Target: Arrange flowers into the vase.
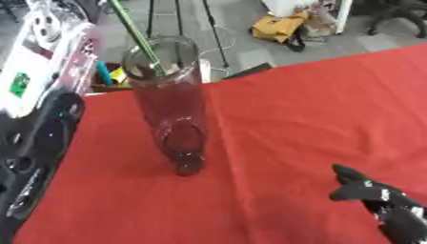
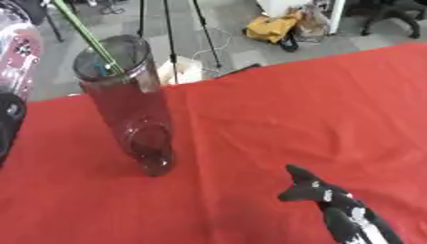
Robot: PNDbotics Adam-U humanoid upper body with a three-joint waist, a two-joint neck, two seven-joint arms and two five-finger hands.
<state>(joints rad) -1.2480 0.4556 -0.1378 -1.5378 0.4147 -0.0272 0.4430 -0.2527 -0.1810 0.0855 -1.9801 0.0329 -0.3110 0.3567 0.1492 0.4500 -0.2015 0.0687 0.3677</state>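
The light is even and fairly bright, with no hard glare on the red tabletop (image 1: 300, 119). Both views are soft and smeared throughout. The glass vase (image 1: 171, 102) casts only a faint dark patch at its base, and pale reflections show along its rim and wall. The green stem (image 1: 137, 35) in it is blurred. The right hand (image 2: 321, 193), near right, has fuzzy outlines. The far floor looks washed out.

my right hand (image 2: 321, 193): lower right, wrist cut by bottom edge, fingers too blurred to read | green stem (image 1: 137, 35): top runs off upper edge, bloom unseen | vase (image 1: 171, 105): glass blurred, stem's lower end inside not traceable | my left hand: at left edge, blurred
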